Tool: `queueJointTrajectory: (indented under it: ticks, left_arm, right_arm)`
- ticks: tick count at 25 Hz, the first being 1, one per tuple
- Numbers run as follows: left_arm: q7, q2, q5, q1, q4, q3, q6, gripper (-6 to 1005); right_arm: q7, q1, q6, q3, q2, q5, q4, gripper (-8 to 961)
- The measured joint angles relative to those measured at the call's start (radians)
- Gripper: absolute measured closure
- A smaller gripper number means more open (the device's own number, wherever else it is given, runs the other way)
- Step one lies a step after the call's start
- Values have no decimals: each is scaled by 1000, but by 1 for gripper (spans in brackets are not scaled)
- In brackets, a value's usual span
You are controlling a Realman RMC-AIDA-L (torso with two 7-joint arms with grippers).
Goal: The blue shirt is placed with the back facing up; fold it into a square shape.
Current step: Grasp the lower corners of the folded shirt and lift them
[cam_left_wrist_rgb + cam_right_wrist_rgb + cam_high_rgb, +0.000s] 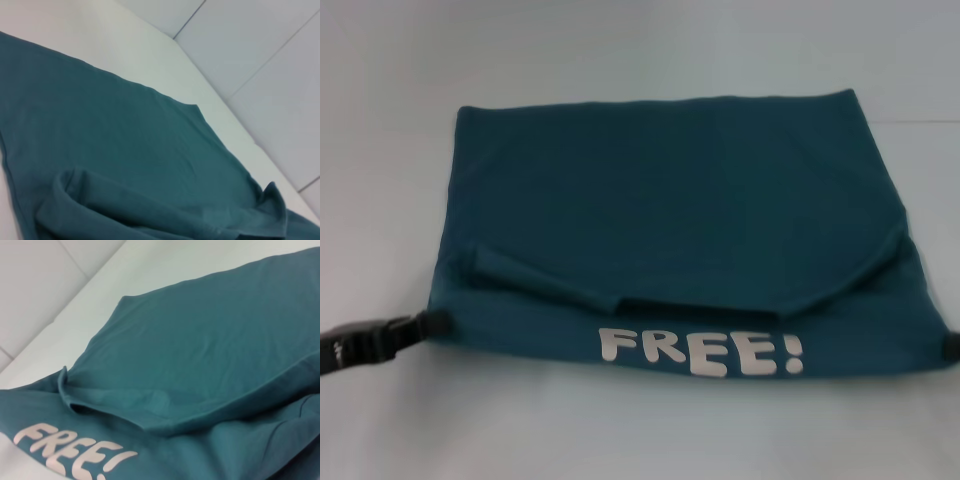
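Head view showed our left gripper [425,325] and right gripper [950,346] at the blue shirt's [670,200] near corners, jaws' state unclear; soft, limp fabric suited corner holds.

White block letters spelling "FREE!" stand on the blue shirt [670,220], along its near edge in the head view. The right wrist view shows the same word on that strip. Nothing else is readable.
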Motion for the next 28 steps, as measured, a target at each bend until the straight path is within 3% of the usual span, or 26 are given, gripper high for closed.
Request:
queueJointTrajectory:
  ticks: [6,14,22,28]
  left_arm:
    - [-1,2,51,36,8,-55,105,919]
    - [10,0,83,55,15,-63,192,915]
    - [54,-6,143,70,15,-63,291,911]
    - [85,-16,170,100,15,-68,345,908]
  right_arm:
    - [-85,-99,-116,80,8,-4,-19,938]
    - [-177,-205,-214,143,12,-19,-18,936]
    - [-204,-218,-268,250,5,-93,-23,934]
    - [-203,-201,-273,256,-6,-127,-26,933]
